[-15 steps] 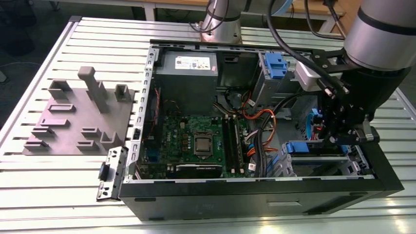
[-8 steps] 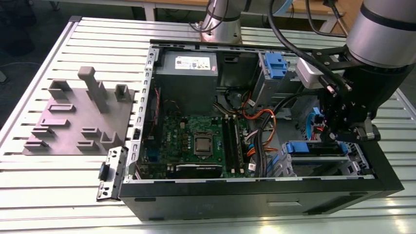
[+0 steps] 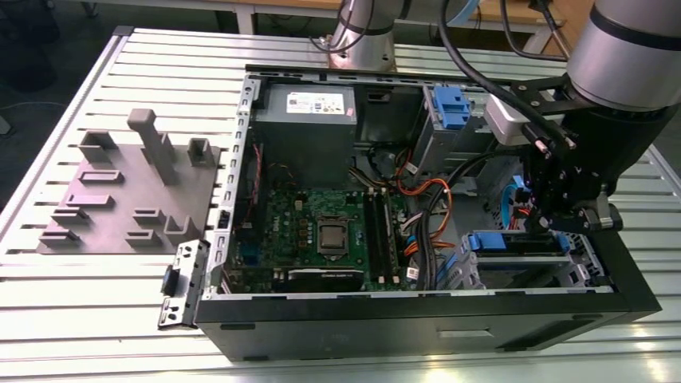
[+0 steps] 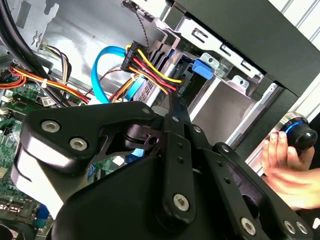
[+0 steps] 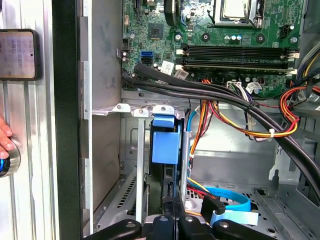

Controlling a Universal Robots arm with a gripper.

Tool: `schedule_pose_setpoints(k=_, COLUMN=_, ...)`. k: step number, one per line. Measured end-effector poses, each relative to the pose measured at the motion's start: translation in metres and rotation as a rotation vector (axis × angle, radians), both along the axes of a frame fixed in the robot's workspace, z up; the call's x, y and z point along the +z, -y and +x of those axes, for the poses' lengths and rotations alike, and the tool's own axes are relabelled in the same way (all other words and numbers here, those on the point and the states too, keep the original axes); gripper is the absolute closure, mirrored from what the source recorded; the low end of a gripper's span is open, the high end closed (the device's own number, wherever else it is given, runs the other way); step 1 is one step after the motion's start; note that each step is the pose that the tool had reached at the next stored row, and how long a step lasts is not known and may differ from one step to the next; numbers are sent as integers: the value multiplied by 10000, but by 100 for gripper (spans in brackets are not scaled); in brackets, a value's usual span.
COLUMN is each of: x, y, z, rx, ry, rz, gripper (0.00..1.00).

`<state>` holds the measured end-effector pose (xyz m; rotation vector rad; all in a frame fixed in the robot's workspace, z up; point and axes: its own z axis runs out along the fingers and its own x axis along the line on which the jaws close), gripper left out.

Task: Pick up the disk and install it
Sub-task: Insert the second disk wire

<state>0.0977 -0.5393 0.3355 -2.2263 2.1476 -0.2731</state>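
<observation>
Premises are presenting as a robotics lab or assembly workshop. An opened computer case (image 3: pixel 426 319) is lying on a slotted aluminium table (image 3: pixel 85 279), beside a grey fixture block (image 3: pixel 127 191). A robot arm (image 3: pixel 617 72) is reaching in; wooden benches (image 3: pixel 287 8) are standing behind.

Slatted metal workbench in a workshop

The ribbed aluminium table (image 3: pixel 64 271) fills the exterior view; beyond its far edge lies a dark floor (image 3: pixel 43 48), with pale wooden furniture (image 3: pixel 287 8) behind, under even, bright light.
</observation>
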Motion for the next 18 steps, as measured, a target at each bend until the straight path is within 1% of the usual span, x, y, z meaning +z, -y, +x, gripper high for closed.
schedule_pose_setpoints(k=9, x=0, y=0, z=0, rx=0, ry=-1, rz=0, gripper=89)
schedule_pose_setpoints(k=11, x=5, y=1, z=1, rx=0, ry=-16, rz=-2, gripper=89)
schedule_pose_setpoints(k=15, x=66, y=0, z=1, rx=0, ry=-143, rz=1, gripper=89)
schedule_pose_setpoints(k=18, x=134, y=0, z=1, rx=0, ry=-237, rz=1, gripper=89)
